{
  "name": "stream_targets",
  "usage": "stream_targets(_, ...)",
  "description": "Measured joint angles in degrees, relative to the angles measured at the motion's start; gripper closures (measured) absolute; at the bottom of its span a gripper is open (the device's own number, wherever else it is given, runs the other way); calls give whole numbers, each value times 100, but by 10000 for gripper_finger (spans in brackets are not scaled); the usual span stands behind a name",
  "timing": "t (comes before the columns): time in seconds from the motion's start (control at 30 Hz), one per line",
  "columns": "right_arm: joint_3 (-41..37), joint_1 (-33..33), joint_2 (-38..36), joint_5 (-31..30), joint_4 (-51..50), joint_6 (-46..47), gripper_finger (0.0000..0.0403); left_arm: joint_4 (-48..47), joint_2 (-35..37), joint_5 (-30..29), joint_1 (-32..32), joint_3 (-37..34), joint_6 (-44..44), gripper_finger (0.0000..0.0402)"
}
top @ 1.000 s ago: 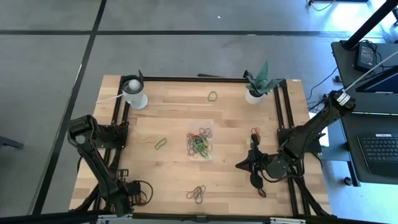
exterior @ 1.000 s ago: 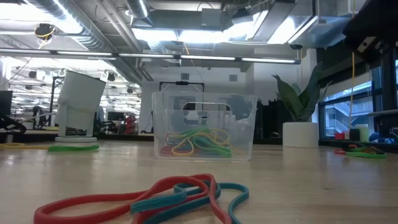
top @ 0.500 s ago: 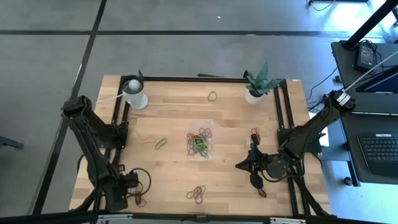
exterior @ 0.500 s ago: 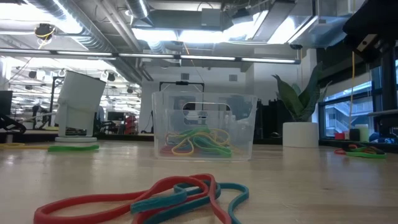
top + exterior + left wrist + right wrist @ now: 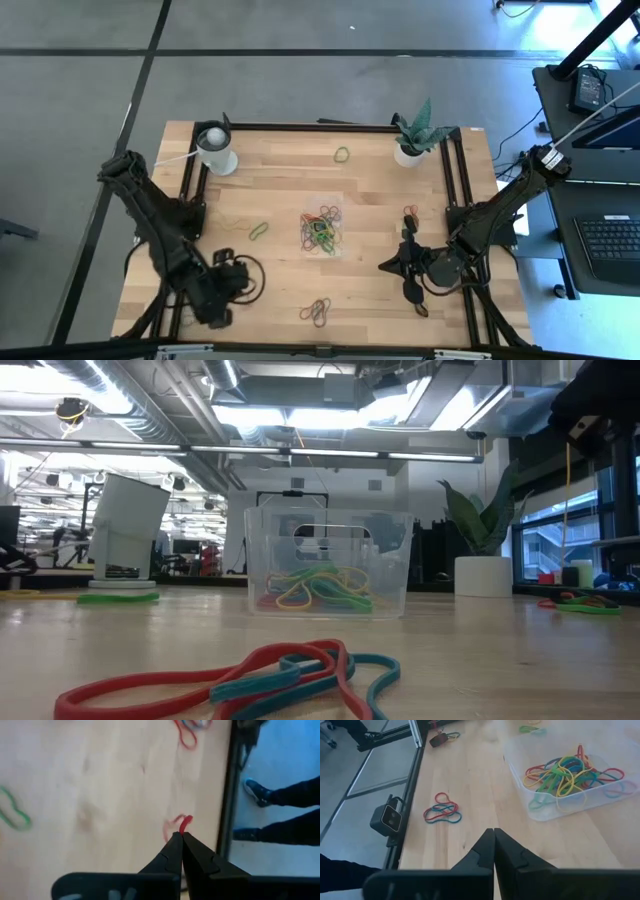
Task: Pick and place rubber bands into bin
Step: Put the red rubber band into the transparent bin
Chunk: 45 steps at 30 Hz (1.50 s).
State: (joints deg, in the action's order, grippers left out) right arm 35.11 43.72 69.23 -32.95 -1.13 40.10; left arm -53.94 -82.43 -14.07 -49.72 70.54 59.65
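Note:
My left gripper (image 5: 180, 836) is above the table's near left part (image 5: 238, 292), shut on a red rubber band (image 5: 186, 822). My right gripper (image 5: 493, 831) waits shut and holding nothing at the near right (image 5: 382, 267). The clear bin (image 5: 322, 230) stands on the wood mid-table with several coloured rubber bands in it (image 5: 567, 770) (image 5: 320, 588). Loose rubber bands lie flat on the wood: a red and blue cluster (image 5: 316, 312) (image 5: 442, 812) (image 5: 240, 680) by the near edge, a green one (image 5: 258, 231) (image 5: 12, 815), another green one (image 5: 342, 154) and a bunch (image 5: 411, 212) on the right. My left gripper pinches the red rubber band between its two fingertips. A short curved piece (image 5: 187, 821) sticks out past the tips; the fingers hide the rest. The fingers slant down from above. The band is lifted clear, its shadow falling on the wood below.
A white cup (image 5: 216, 150) stands at the far left and a white plant pot (image 5: 408, 152) at the far right. Black rails (image 5: 455, 200) run along the table's sides. A person's legs and shoes (image 5: 280, 805) show beyond the near edge.
My left gripper has risen from low over the near left corner and swung toward the table's middle, tipping more steeply downward, and stays shut. My right arm has kept still.

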Motion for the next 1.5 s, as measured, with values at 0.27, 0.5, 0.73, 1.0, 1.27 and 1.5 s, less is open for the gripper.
stream_targets(0.27, 0, 0, 0, 0, -6, -77, 398, -32, 0, -47, 1083, 378, -1418, 400)
stream_targets(0.5, 2, 0, 0, 0, -4, -147, 398, 61, -59, -501, 2310, 823, -2394, 400)
stream_targets(0.73, 2, 1, 0, 7, -1, -109, 398, 1065, -493, -129, 3351, 1199, -3947, 400)
stream_targets(1.0, 2, 4, 4, 20, 2, 17, 398, 1381, -1453, 570, 3985, 1380, -4587, 400)
stream_targets(1.27, 2, 2, 4, 22, 2, 15, 398, 1385, -2420, 675, 4096, 1375, -4105, 396)
stream_targets(1.5, 2, 2, 4, 21, -3, 8, 398, 1390, -2650, 812, 4081, 1371, -3944, 341)
